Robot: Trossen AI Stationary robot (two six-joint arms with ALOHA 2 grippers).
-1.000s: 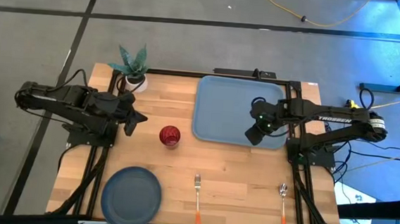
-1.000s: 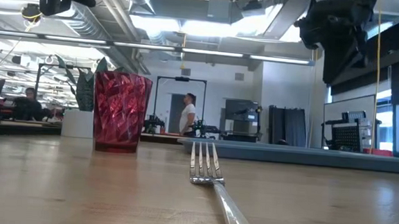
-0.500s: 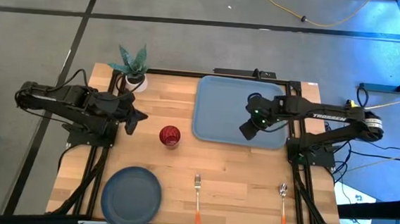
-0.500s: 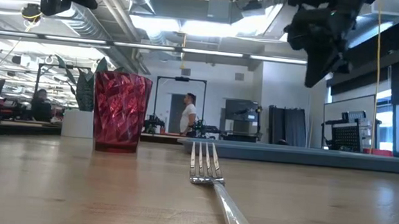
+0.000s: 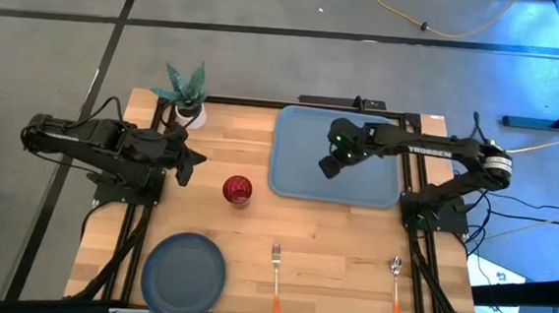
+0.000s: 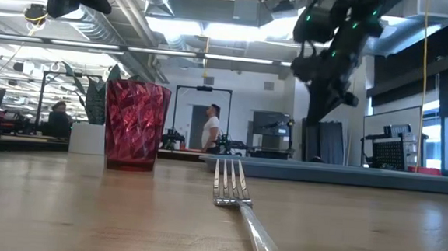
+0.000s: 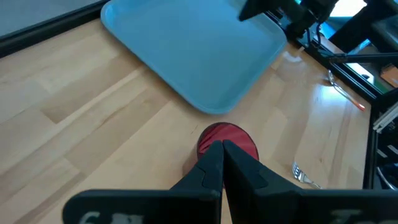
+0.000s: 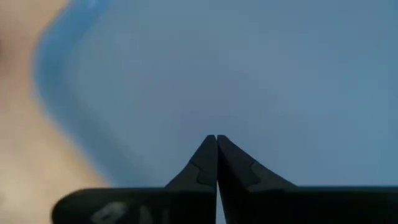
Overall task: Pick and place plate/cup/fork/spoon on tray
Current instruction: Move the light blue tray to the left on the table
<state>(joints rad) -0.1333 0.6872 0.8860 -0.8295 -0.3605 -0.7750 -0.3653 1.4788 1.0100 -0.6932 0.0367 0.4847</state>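
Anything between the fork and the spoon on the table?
Nothing: in the high view only bare wood separates the fork from the spoon.

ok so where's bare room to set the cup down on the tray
The whole tray is bare; only the shut right gripper hangs over its middle. The wood between cup and fork is free too.

A small potted plant [image 5: 186, 99] with spiky green leaves in a white pot stands at the wooden table's [image 5: 332, 249] far corner, just beyond the left gripper. Past the table, a person [image 6: 210, 128] stands in the room.
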